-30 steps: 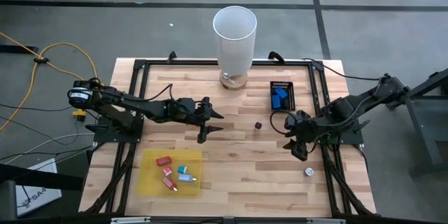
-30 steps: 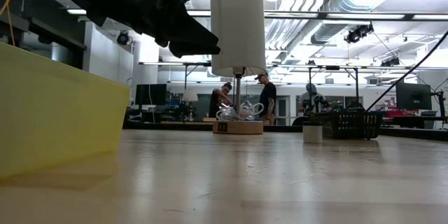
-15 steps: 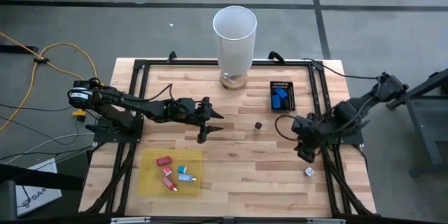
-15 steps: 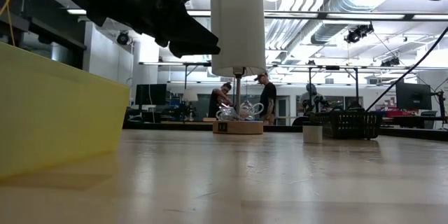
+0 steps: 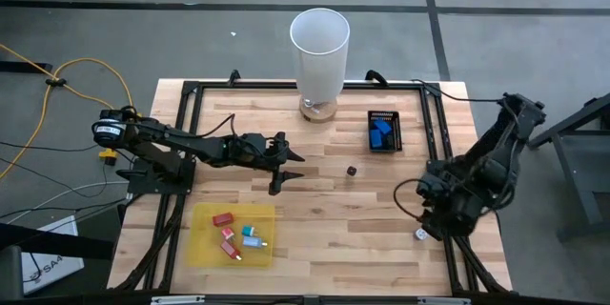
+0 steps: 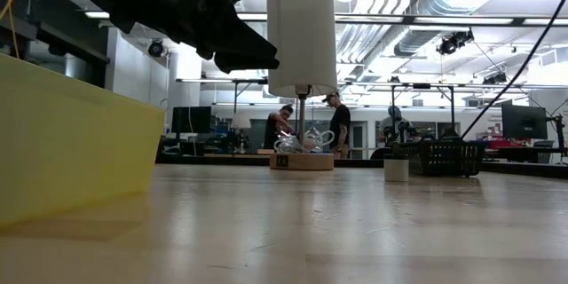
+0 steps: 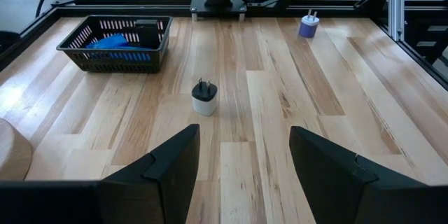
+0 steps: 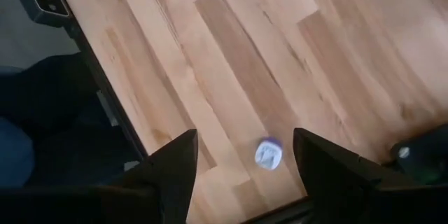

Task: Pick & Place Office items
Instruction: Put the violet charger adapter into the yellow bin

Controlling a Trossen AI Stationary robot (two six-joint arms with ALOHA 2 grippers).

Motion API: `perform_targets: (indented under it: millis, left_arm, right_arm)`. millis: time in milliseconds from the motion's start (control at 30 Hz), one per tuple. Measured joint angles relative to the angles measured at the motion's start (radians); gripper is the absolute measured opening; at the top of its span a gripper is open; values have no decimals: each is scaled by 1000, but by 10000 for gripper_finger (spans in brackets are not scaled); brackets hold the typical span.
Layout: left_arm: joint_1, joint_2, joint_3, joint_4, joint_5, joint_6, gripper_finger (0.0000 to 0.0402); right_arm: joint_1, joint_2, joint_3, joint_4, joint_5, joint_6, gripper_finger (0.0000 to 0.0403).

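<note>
Beneath the empty, wide-spread right tool [image 8: 241, 175], a whitish round piece [image 8: 268, 154], no long axis discernible.

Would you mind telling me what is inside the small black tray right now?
The black tray holds blue pieces; the left wrist view shows them piled behind its slatted wall. Anything beneath them is covered.

red, teal office items [image 5: 235, 235] (clustered), whitish round piece [image 5: 418, 234] apart

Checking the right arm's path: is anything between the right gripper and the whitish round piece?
No. In the right wrist view only bare wood lies between the open right gripper and the whitish round piece.
</note>
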Motion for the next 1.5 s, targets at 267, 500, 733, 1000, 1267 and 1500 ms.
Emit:
perform_targets:
  millis: [267, 500, 733, 1000, 1267, 1500]
  left_arm:
    - [0, 0, 0, 0, 0, 0, 216]
    - [0, 0, 0, 0, 0, 0, 216]
    - [0, 0, 0, 0, 0, 0, 216]
    - [0, 0, 0, 0, 0, 0, 216]
    - [0, 0, 0, 0, 0, 0, 216]
    - [0, 0, 0, 0, 0, 0, 216]
  right_arm:
    - [142, 15, 0, -42, 5, 188, 222]
    - [219, 23, -1, -46, -23, 283, 222]
    - [256, 28, -1, -88, -57, 367, 222]
    - [255, 103, -1, -154, -75, 406, 222]
    - [255, 189, -1, -137, -74, 406, 222]
    - [255, 231, -3, -115, -70, 406, 222]
